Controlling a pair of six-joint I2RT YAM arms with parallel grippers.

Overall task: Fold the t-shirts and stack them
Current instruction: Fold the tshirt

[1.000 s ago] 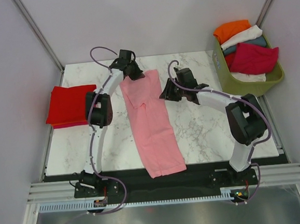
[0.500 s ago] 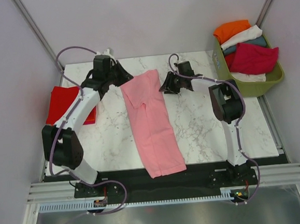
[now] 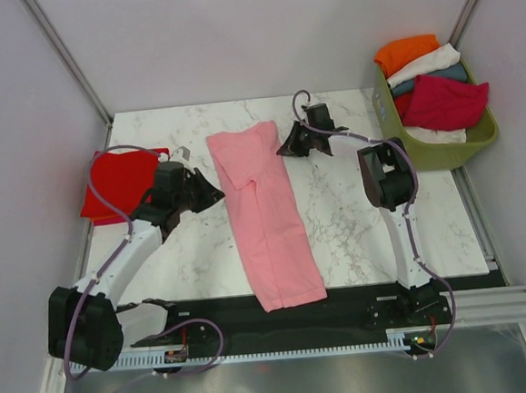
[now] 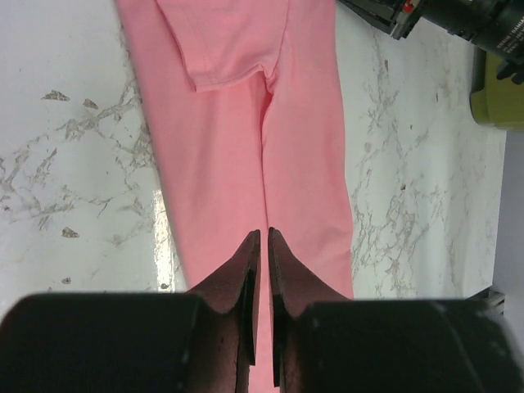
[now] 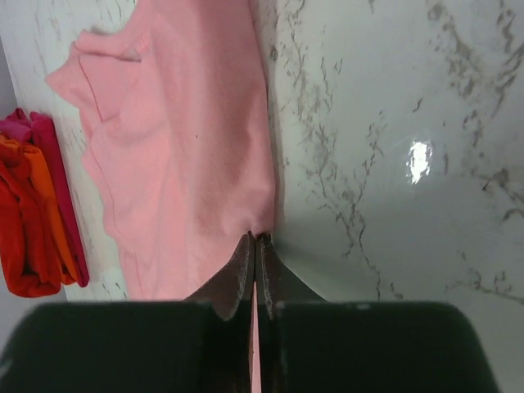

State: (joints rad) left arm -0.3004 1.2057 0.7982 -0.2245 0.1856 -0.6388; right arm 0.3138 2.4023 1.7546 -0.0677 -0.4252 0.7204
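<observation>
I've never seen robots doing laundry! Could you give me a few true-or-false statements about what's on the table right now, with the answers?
1. The pink t-shirt lies as a long strip on the marble table. True.
2. The olive-green basket is empty. False: it holds shirts, among them an orange shirt and a crimson shirt.
3. A folded red shirt sits at the table's left side. True.
4. The right gripper hangs wide open over bare marble. False: it is shut on the pink t-shirt's edge.
5. The left gripper grips the folded red shirt. False: it is shut, and its fingertips are over the pink t-shirt.
</observation>
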